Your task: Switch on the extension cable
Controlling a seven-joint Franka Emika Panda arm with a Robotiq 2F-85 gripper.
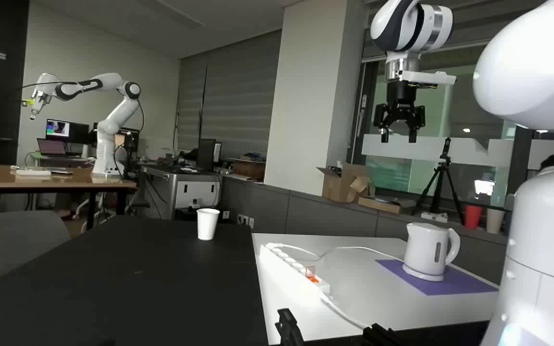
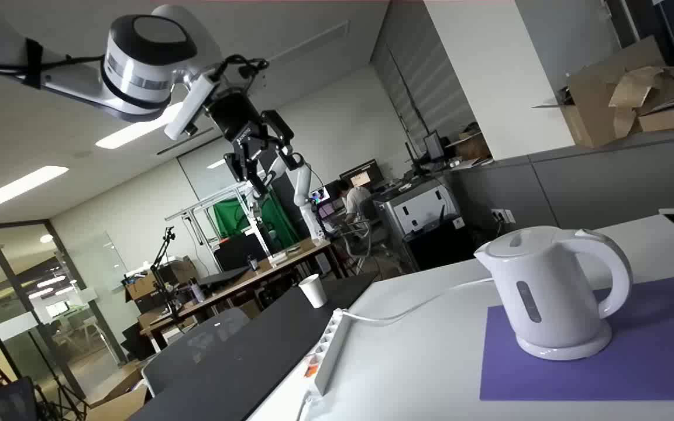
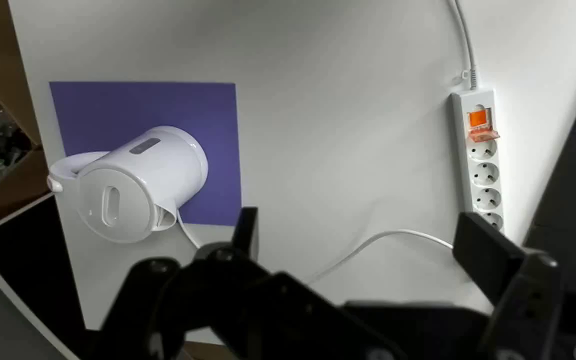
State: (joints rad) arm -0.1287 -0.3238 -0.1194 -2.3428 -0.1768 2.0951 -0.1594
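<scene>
Wrist view: the extension cable (image 3: 483,162) lies flat on the white bench (image 3: 328,110), its orange switch (image 3: 478,118) near one end, with a translucent reddish flap (image 3: 483,134) raised beside it. A white cord (image 3: 466,40) leaves that end; the far end is hidden behind the jaws. In an exterior view the gripper (image 1: 398,138) hangs high above the bench — jaws parted, pointing down, well apart from the extension cable. A white kettle (image 3: 138,185) stands on a purple mat (image 3: 213,110), and a thin white lead (image 3: 403,231) runs from it to a plug (image 1: 273,245) at the extension cable's far end. On a black bench (image 1: 104,288) beside the white one stands a paper cup (image 1: 207,225), upright. Whether the switch is on, I cannot tell.
</scene>
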